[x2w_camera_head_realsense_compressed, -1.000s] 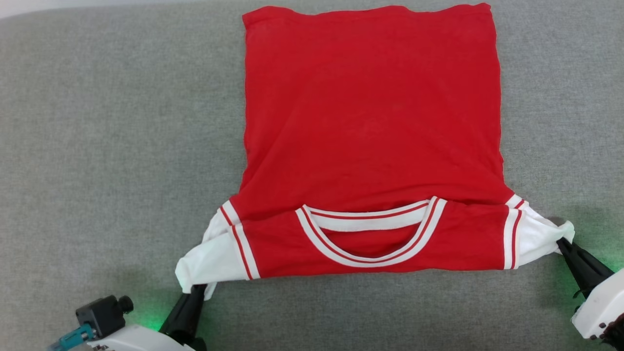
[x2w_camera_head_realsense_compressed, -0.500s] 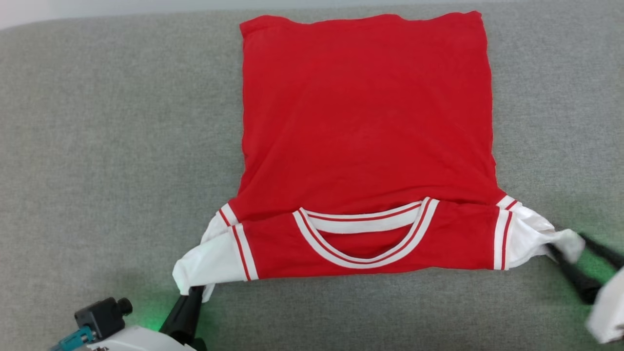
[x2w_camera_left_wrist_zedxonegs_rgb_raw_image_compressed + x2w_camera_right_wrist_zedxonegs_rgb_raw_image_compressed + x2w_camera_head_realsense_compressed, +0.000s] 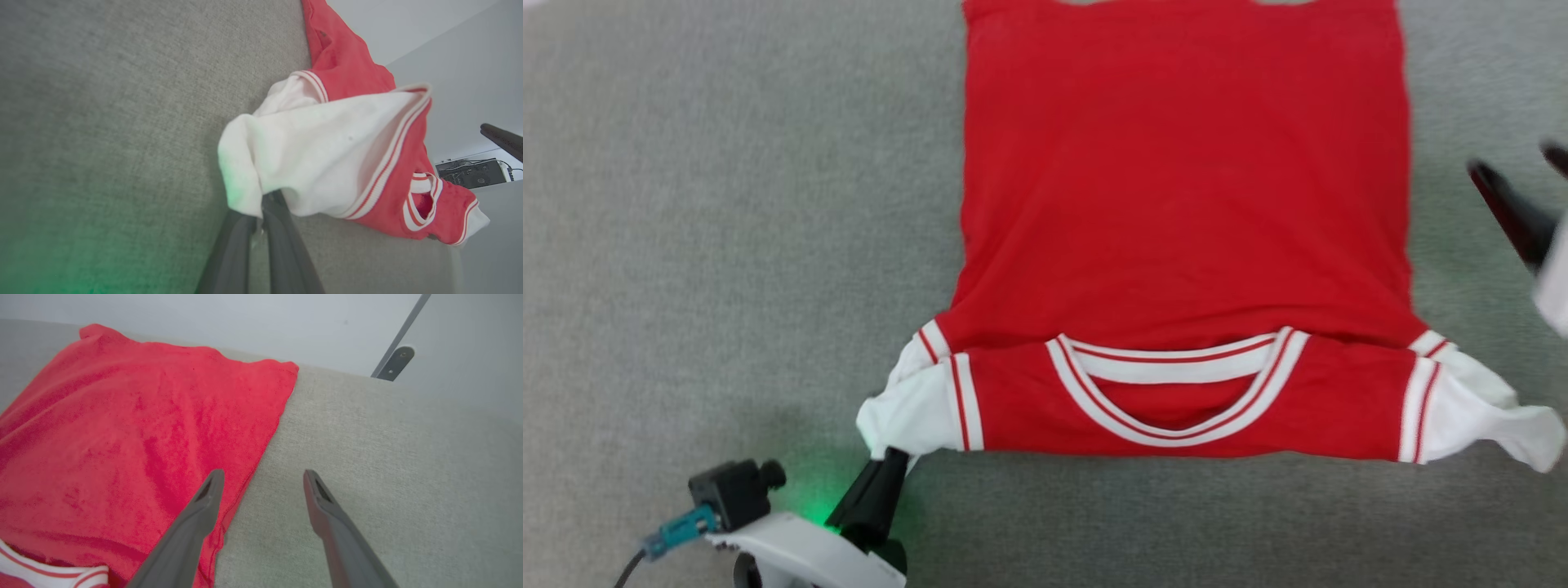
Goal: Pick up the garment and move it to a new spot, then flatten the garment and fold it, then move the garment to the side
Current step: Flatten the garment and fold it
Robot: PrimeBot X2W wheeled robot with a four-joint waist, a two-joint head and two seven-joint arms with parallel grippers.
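**Head view.** The garment (image 3: 1184,204) is cut by the frame edge at 12 o'clock, so most of its far edge is out of frame. At 7 o'clock the tips of the left gripper (image 3: 888,461) are hidden under the white sleeve (image 3: 915,420) they pinch. At 3 o'clock the right gripper (image 3: 1512,161), jaws apart, is blurred, and the frame edge clips one finger.

**Left wrist view.** At 4 o'clock is a dark box with cables (image 3: 474,173), too small to identify.

**Right wrist view.** The garment is cut off at 9 and 6 o'clock.

Open grey fabric surface (image 3: 727,245) flanks the garment (image 3: 1184,204).
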